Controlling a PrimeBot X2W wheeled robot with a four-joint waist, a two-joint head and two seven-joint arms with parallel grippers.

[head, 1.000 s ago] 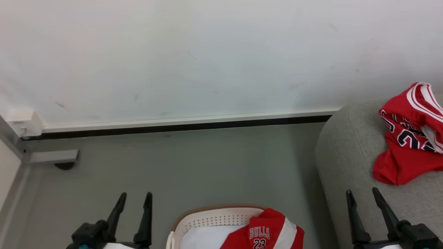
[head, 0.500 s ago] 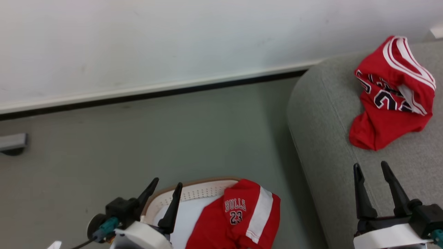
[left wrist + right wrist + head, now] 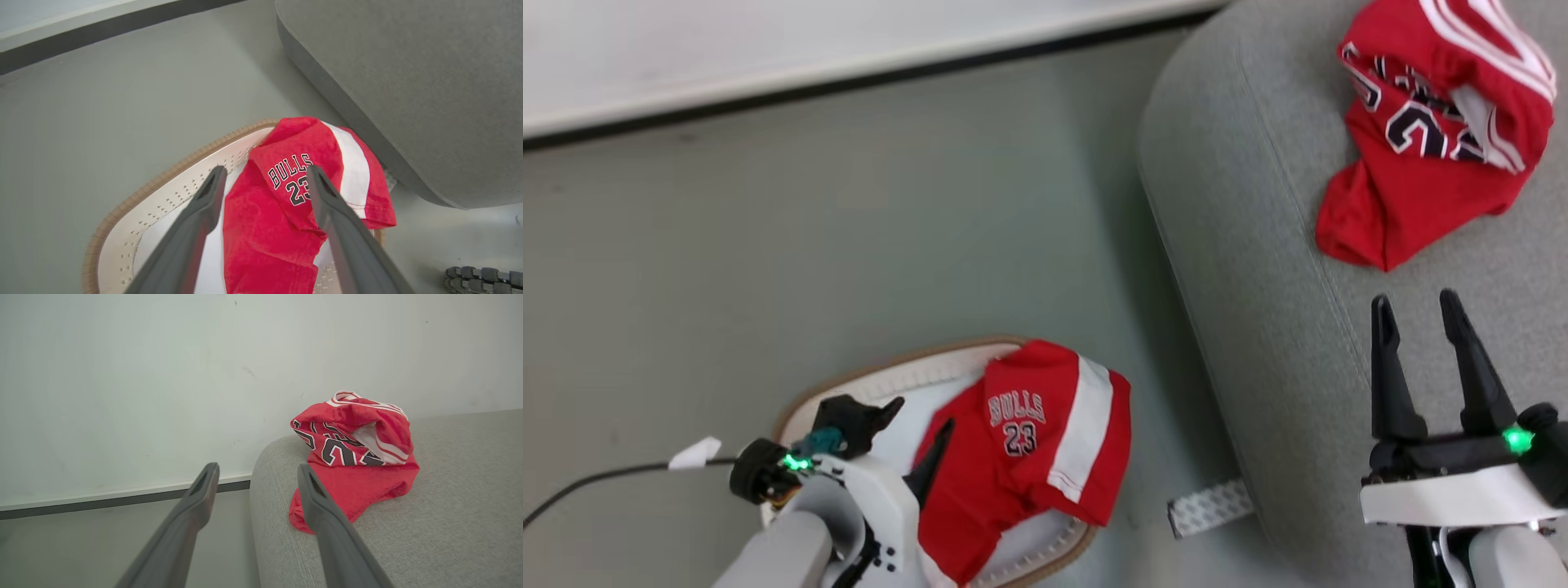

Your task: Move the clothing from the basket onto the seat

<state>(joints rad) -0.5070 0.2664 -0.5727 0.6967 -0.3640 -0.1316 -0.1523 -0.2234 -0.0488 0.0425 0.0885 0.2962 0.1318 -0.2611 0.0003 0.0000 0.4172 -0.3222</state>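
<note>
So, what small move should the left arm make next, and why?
Probably lower the open left tool straight onto the BULLS garment and close on a fold. It hangs above that garment, which lies in the basket, draped over its rim, while the other red garment already lies on the seat.

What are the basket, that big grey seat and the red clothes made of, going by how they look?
Basket: moulded plastic, it seems, smooth cream wall with punched holes; its tan rim looks ribbed or woven. Seat: matt light grey woven upholstery, the weave visible. BULLS garment and numbered garment: thin, soft red fabric, likely synthetic sportswear, crumpling loosely.
</note>
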